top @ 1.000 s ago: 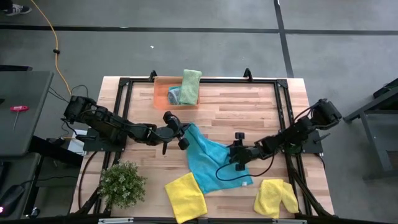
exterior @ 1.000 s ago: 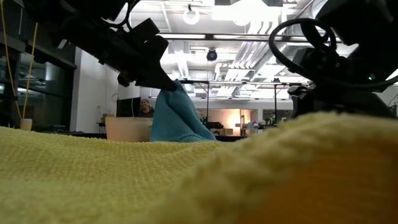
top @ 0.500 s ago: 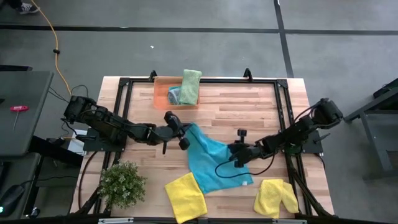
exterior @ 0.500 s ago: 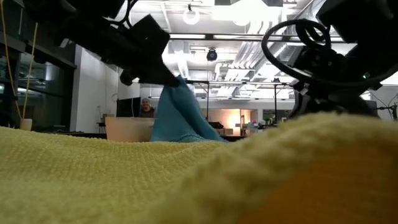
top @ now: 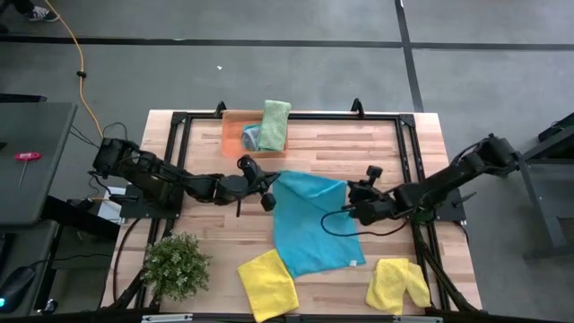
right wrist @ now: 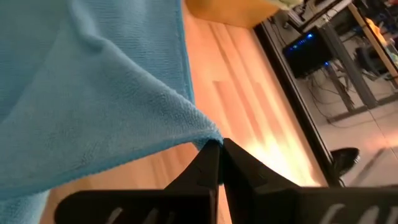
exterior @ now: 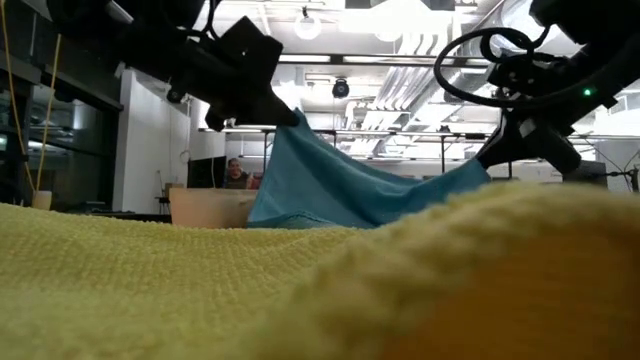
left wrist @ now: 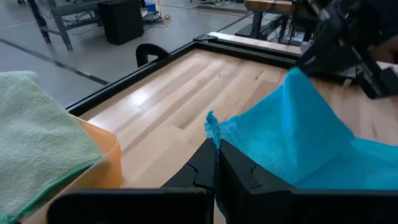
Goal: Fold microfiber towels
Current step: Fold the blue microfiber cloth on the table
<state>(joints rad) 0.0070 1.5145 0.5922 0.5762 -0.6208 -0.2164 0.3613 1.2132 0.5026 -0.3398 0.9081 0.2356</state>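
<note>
A teal-blue microfiber towel (top: 309,224) is stretched between my two grippers at the table's middle. Its far edge is lifted and its near part (top: 327,256) lies on the wood. My left gripper (top: 268,187) is shut on its far left corner. My right gripper (top: 350,197) is shut on its far right corner. Two yellow towels (top: 267,283) (top: 397,283) lie flat by the near edge. A light green towel (top: 274,124) lies folded on the orange tray (top: 235,126). My left gripper pinches the teal towel's far left corner (left wrist: 212,126) between its two fingers, coming nearly level from the table's left. The corner is lifted clear and the cloth slopes down from it (exterior: 300,150). My right gripper pinches the far right corner (right wrist: 208,135) between its fingertips, slanting down from the table's right. That corner is held above the table, lower than the left one (exterior: 470,178), with the edge between them drawn nearly straight.
A small bushy plant (top: 175,265) stands at the near left corner. A greyish cloth (top: 251,136) lies in the tray beside the green towel. A black frame (top: 408,152) borders the table. Bare wood shows far right of the towel (top: 377,148).
My right gripper has shut on the teal towel's corner, then gone up and toward the table's far right, tipping more level. The bunched right part of the towel has been drawn out and spread, its far edge now stretched between both grippers. The left corner stayed put.
</note>
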